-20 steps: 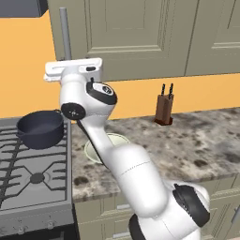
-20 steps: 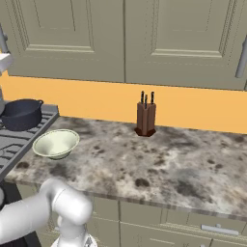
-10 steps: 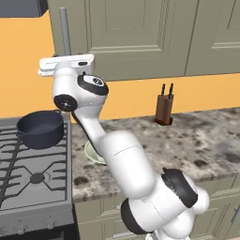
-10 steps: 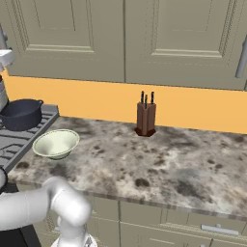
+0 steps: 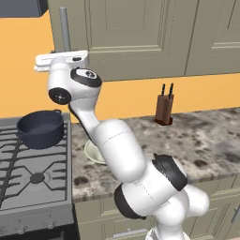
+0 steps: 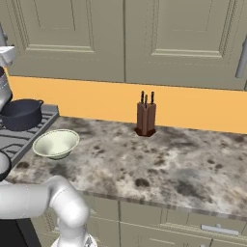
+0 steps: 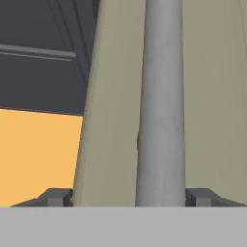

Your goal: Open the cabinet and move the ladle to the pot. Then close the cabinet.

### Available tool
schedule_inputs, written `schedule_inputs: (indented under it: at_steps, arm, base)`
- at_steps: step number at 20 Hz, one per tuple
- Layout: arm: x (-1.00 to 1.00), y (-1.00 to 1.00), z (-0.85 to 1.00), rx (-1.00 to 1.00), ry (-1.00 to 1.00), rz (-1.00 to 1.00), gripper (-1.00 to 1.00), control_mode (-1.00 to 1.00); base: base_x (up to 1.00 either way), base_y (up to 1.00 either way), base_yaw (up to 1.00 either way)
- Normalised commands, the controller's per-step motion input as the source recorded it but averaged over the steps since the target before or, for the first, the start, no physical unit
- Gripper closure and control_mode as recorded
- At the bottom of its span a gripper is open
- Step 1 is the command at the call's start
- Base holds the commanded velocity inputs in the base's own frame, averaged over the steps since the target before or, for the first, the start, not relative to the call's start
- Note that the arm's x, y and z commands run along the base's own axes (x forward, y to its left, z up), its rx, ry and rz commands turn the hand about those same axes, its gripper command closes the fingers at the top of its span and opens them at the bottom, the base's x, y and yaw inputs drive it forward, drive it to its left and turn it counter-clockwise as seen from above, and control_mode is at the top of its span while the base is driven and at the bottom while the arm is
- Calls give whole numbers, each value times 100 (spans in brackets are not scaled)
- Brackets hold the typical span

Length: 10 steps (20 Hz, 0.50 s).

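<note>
One bar matters to me right now: the long grey handle of the cabinet, and I am holding my gripper astride it. Reading the hand view from left to right, I am seeing orange wall, then my left fingertip, then the door's edge, then the bar, then my right fingertip. The bar's long axis is running straight away from me between the two tips, upright in the room. It is sitting off-centre: the right tip is lying just beside it, while the left tip is standing apart from it with a strip of door between. So my jaws are standing spread, gripping nothing yet. I am judging that they need to close squarely across the bar before any pull, and that the pull should swing the door outward, away from the wall.

Counting across the left base view from left to right: one pot is sitting on the stove, one bar handle is rising above my hand, one cream bowl is resting on the counter, and one knife block is standing by the back wall. The door is shut, so I am guessing the ladle is lying behind it.
</note>
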Motion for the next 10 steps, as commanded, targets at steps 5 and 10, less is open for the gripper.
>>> schedule_inputs:
  at_steps: [5,10]
  arm:
    - [34,3,0,0,0,-3,-100,-100]
    - [33,0,0,0,0,-5,100,-100]
  base:
    - [0,0,0]
    - [0,0,0]
